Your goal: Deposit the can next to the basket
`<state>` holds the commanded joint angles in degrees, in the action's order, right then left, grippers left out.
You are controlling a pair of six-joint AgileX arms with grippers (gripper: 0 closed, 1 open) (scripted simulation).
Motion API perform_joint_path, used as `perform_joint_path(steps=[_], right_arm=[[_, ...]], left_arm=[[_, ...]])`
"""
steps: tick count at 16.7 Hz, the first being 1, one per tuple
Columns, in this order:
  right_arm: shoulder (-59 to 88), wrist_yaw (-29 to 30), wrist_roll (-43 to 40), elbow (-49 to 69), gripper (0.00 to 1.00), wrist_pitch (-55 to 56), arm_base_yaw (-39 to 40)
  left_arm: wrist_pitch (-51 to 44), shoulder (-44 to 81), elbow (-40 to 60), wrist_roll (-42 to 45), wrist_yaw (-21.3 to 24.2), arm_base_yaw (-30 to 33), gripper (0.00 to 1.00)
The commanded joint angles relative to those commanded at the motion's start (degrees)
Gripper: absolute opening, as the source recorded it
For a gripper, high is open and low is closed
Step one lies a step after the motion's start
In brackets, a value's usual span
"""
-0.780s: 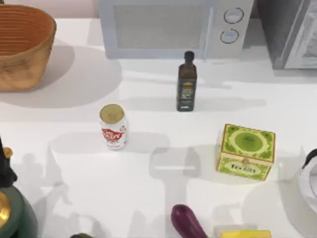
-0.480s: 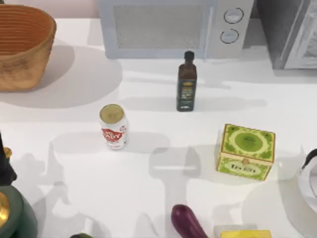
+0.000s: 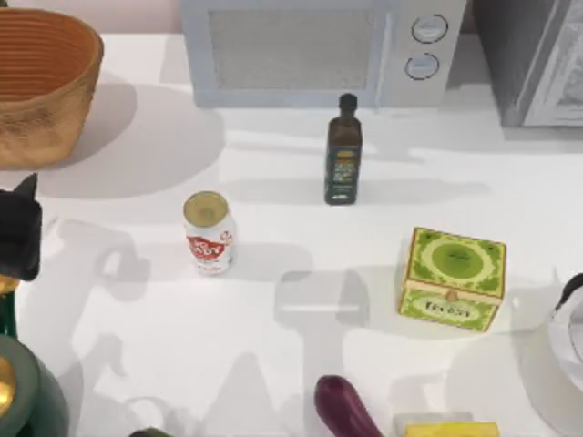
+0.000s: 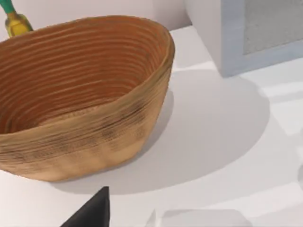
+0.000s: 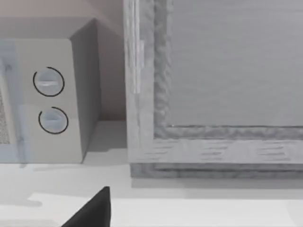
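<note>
While can [image 3: 209,233] stands untouched mid-table, well apart from basket [image 3: 41,86] at far left, left gripper [image 3: 18,238] has risen into top view at left edge since half-second ago; finger state cannot tell. Approach likely starting.

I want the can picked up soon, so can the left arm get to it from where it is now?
Probably yes. The left gripper sits at the table's left edge, and only bare white table lies between it and the upright can; the basket stands farther back.
</note>
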<state>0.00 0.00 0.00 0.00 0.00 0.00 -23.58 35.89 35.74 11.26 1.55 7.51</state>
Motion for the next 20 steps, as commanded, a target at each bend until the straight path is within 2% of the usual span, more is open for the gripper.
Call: perform_joint_path(steps=[7,11,16,20], right_arm=[[0.0,0.0,0.0,0.0,1.00,0.0,0.0],[0.0,0.0,0.0,0.0,1.00,0.0,0.0],[0.0,0.0,0.0,0.0,1.00,0.0,0.0],[0.0,0.0,0.0,0.0,1.00,0.0,0.0]], left_arm=[[-24.8,43.5,33.3,7.3,0.1,8.6,1.00],[-36.8,63.1,48.5,8.7,-0.4,13.4,1.00],[-46.7,78.2,62.0,8.3,-1.1,18.3,1.00],[-49.7,83.8,67.5,7.7,-1.4,20.1,1.00]])
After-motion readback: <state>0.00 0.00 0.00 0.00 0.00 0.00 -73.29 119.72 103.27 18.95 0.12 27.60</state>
